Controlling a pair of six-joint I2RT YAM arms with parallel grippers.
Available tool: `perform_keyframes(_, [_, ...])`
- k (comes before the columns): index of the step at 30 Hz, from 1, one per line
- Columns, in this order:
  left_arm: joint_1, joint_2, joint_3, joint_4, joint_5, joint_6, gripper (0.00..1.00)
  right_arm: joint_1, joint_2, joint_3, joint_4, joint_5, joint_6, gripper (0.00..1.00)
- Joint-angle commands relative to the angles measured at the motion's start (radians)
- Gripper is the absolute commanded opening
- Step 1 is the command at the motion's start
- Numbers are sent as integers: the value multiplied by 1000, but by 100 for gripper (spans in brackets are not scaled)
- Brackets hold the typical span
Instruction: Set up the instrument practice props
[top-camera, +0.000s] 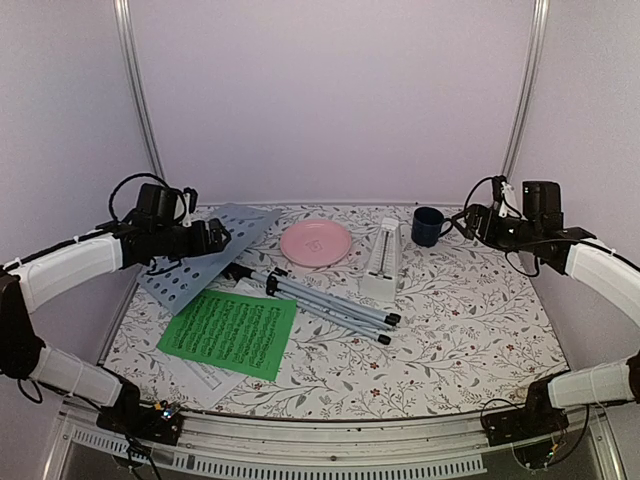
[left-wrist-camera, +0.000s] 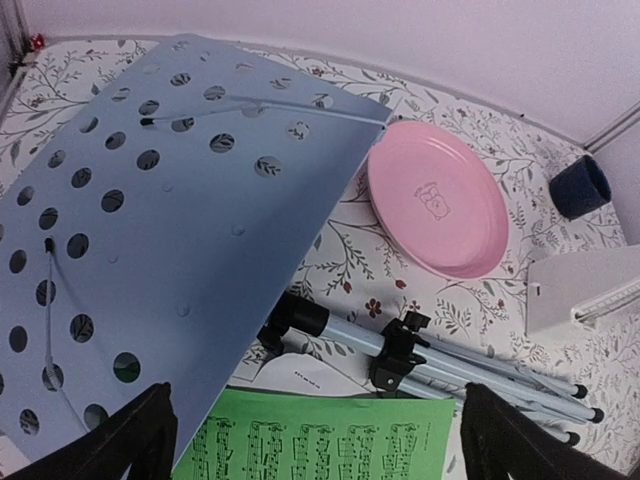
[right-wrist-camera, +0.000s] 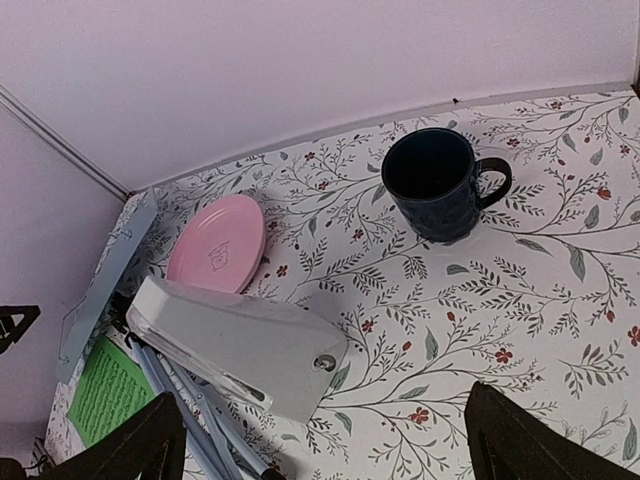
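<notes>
- Grey-blue and perforated, the music stand (top-camera: 205, 255) lies down on the tabletop (top-camera: 470, 320). Its panel sits below and ahead of the left fingers (left-wrist-camera: 130, 445), and its near edge runs just past the tip of one finger.
- Folded tripod legs (top-camera: 335, 303) stretch away from the panel, ahead of the other left finger. Their feet end near the metronome (right-wrist-camera: 235, 345).
- Green music sheet (left-wrist-camera: 320, 440) lies flat straight below the gap between the left fingers. The white music sheet (top-camera: 205, 378) lies under it and shows past its near edge.
- Pink plate (left-wrist-camera: 435, 200) sits farther ahead of the left fingers, with its rim just beside the panel's far corner.
- Left fingers are spread wide and hold nothing. They hang above the panel without touching it.
- Left forearm comes in from the side, with the wrist tipped down toward the middle of the tabletop.
- White and pyramid-shaped, the metronome stands ahead of the right fingers (right-wrist-camera: 520, 440), toward one of them. A dark blue mug (right-wrist-camera: 435, 185) stands farther ahead, apart from it.
- Bare floral tabletop lies open below and ahead of the right fingers, up to the mug and between mug and metronome.
- Right fingers are spread wide and empty, held well above the tabletop.
- Right forearm rises from the side, with the wrist high near the back corner and angled down and inward.
</notes>
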Motion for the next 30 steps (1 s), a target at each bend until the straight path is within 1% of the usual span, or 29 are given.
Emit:
perform_keyframes(1, [-10, 38, 54, -26, 83, 64, 99, 1, 12, 53, -24, 18, 11, 99])
perform_keyframes(6, [-11, 88, 110, -86, 110, 157, 99, 1, 4, 67, -44, -24, -12, 99])
perform_keyframes(10, [-10, 153, 167, -139, 138, 216, 97, 1, -10, 61, -41, -107, -56, 99])
perform_keyframes(12, [-7, 181, 175, -140, 165, 230, 97, 0, -16, 54, -25, -161, -67, 99])
perform_keyframes(18, [7, 256, 193, -145, 216, 264, 96, 0, -19, 44, -22, -247, -93, 99])
perform_keyframes(20, [8, 279, 203, -152, 223, 276, 99, -1, -20, 35, -21, -273, -102, 99])
perform_keyframes(24, [9, 331, 219, -157, 257, 296, 99, 0, -20, 8, 6, -321, -104, 99])
perform_keyframes(28, [9, 381, 244, -173, 249, 315, 99, 1, -16, -9, 37, -364, -97, 99])
perform_keyframes(30, [8, 398, 259, -178, 256, 334, 96, 1, -17, -12, 50, -381, -94, 99])
